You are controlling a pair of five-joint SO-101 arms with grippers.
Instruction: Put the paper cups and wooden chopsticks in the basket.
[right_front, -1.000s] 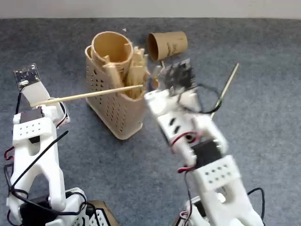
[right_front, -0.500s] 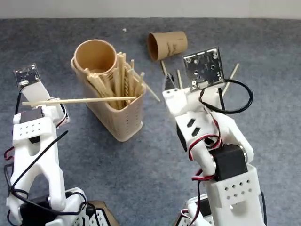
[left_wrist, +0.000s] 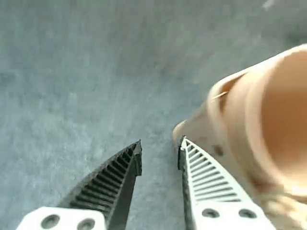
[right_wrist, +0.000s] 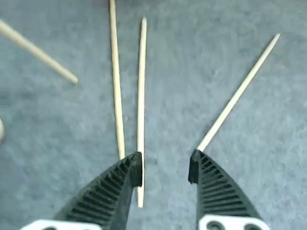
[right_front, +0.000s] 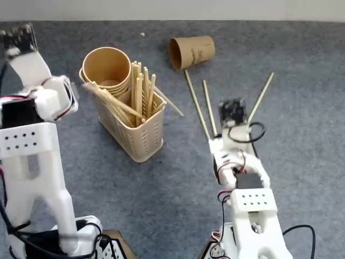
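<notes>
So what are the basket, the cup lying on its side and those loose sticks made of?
The basket looks like moulded plastic: matte beige walls with regular rows of small holes. The cup seems to be brown paper, dull and without gloss. The sticks look like bare pale wood, possibly bamboo: thin, straight, unvarnished as far as I can tell.

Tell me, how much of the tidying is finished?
Done: a stack of paper cups and a bundle of chopsticks stand in the basket. In hand: nothing; the left claw and right claw are both open and empty. Remaining: a tipped cup and four loose chopsticks on the grey table.
</notes>
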